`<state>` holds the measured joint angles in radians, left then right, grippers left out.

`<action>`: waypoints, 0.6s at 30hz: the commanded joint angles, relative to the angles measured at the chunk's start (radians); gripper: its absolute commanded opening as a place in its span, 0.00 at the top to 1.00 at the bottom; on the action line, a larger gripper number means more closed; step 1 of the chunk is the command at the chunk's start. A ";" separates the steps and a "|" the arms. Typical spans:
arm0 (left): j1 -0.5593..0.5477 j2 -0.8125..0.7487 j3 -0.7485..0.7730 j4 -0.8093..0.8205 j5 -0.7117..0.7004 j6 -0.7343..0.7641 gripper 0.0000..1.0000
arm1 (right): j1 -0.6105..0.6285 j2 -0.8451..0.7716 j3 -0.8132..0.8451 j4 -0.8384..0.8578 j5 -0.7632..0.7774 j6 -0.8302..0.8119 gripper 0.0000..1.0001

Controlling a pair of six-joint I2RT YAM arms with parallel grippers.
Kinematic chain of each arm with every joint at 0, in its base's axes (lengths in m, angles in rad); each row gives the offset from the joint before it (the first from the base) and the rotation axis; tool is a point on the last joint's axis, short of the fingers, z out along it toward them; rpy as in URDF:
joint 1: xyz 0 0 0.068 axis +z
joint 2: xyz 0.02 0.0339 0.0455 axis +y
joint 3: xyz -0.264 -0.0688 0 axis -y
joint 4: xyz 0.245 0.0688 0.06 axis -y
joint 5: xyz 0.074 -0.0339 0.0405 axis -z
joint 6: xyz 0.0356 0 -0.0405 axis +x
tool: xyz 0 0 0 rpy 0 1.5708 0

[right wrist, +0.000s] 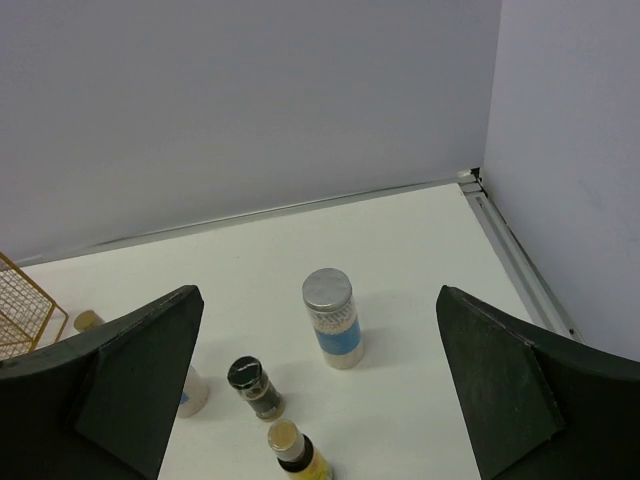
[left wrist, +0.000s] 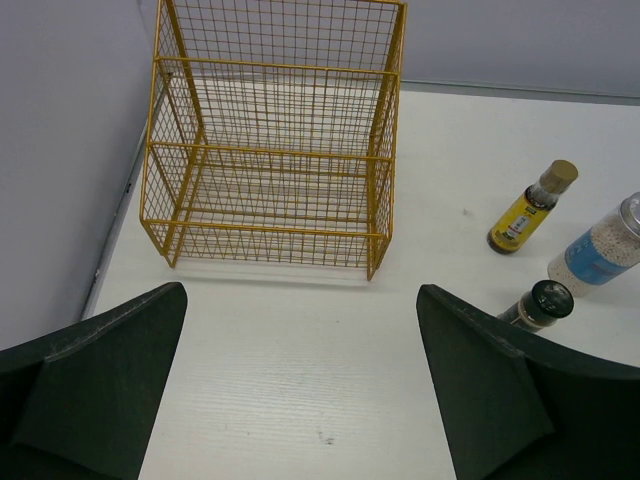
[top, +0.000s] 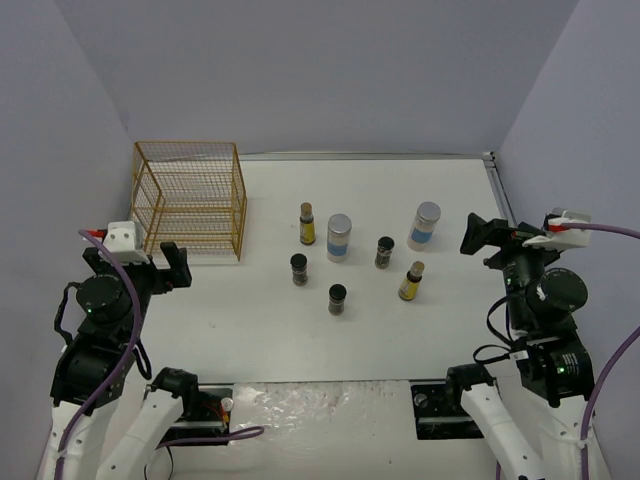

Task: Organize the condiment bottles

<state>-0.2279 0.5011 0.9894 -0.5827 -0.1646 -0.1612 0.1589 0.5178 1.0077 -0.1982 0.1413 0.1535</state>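
– Gold wire rack (top: pixel 190 200) is seen from the top at the far left of the tabletop (top: pixel 250 330). All seven condiment bottles (top: pixel 339 237) stand upright to its right, outside it.
– Confirmed. Only three are caught by the left wrist: far yellow bottle (left wrist: pixel 530 208), left pale jar (left wrist: pixel 600 250), left dark jar (left wrist: pixel 540 305). The rack's tiers are resolved there.
– Right wrist?
– Right pale jar (right wrist: pixel 332 318) is centred, with right dark jar (right wrist: pixel 254 386) and near yellow bottle (right wrist: pixel 295 450) closer in. The left pale jar is half hidden behind a finger; only a rack corner is shown.
– End effectors?
– Left end effector (left wrist: pixel 300 385) is spread wide, nothing held. Right end effector (right wrist: pixel 320 390) likewise. Both are well apart from the bottles.
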 commanded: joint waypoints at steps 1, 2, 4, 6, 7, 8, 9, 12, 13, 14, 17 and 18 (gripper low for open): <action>-0.002 0.007 0.021 0.060 0.014 0.006 0.03 | 0.008 0.062 -0.001 0.083 -0.041 0.036 0.00; -0.002 0.008 0.018 0.061 0.017 0.008 0.03 | 0.008 0.072 -0.004 0.080 -0.063 0.042 0.00; -0.002 0.010 0.008 0.061 0.019 0.005 0.03 | 0.008 0.097 -0.004 0.077 -0.072 0.053 0.00; -0.001 0.015 -0.001 0.058 0.024 -0.002 0.03 | 0.008 0.139 -0.005 0.075 -0.048 0.085 0.00; -0.002 0.018 -0.007 0.056 0.026 -0.005 0.03 | 0.008 0.157 -0.003 0.075 -0.038 0.095 0.00; -0.002 0.022 -0.014 0.055 0.027 -0.010 0.03 | 0.008 0.196 0.006 0.071 -0.018 0.107 0.00; -0.002 0.027 -0.021 0.055 0.029 -0.014 0.03 | 0.008 0.243 0.018 0.065 0.007 0.120 0.00; -0.002 0.046 -0.041 0.058 0.028 -0.022 0.03 | 0.008 0.408 0.074 0.018 0.055 0.153 0.00; -0.002 0.056 -0.044 0.057 0.025 -0.026 0.03 | 0.008 0.468 0.107 0.002 0.060 0.169 0.00; -0.002 0.067 -0.047 0.055 0.024 -0.031 0.03 | 0.008 0.530 0.153 -0.011 0.066 0.192 0.00; -0.002 0.096 -0.069 0.063 0.044 -0.048 0.03 | 0.008 0.714 0.211 -0.019 0.060 0.227 0.00; -0.002 0.099 -0.081 0.072 0.048 -0.047 0.03 | 0.008 0.766 0.227 -0.019 0.070 0.229 0.00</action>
<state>-0.2279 0.5521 0.9101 -0.5815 -0.1454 -0.1773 0.1589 1.0958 1.1533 -0.2225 0.1672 0.3170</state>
